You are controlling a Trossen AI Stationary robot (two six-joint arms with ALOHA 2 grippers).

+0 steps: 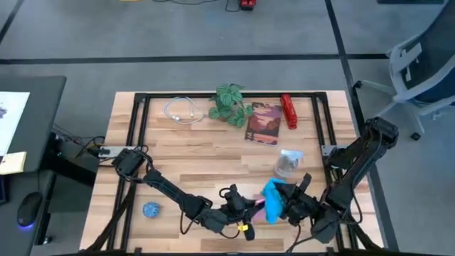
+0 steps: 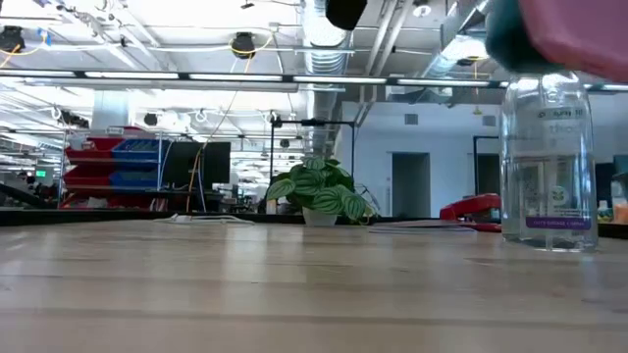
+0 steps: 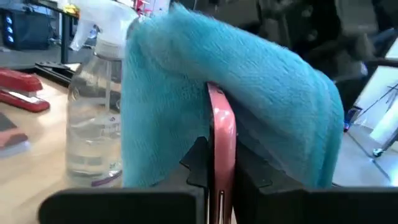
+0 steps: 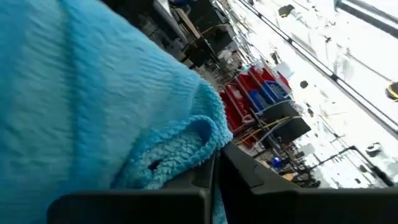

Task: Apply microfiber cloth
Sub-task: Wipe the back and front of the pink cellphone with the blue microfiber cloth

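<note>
The sky-blue microfiber cloth (image 1: 274,199) is draped over the top edge of a thin pink-edged phone (image 3: 222,127) near the table's near edge, right of centre. My left gripper (image 1: 247,210) is shut on the phone from the left. My right gripper (image 1: 293,206) is shut on the cloth (image 4: 81,93) from the right. In the low view the pink phone and the cloth (image 2: 569,34) hang well above the tabletop. The cloth (image 3: 249,81) hides most of the phone's faces. My left gripper pinches the phone's lower part (image 3: 219,186) between its two fingers, one on each flat face. The phone stands edge-on and upright above the fingers, clear of the table, with the cloth over its top. My right gripper pinches a folded, bunched edge of the cloth (image 4: 186,146) between its two fingers, several layers thick. The cloth spreads out ahead of the fingers and lies over the phone, clear of the table.
A clear spray bottle (image 1: 287,165) stands just beyond the grippers. At the far side are a small potted plant (image 1: 229,103), a book (image 1: 263,123), a red stapler (image 1: 288,112) and a white cable (image 1: 181,110). A small blue ball (image 1: 151,210) lies near left.
</note>
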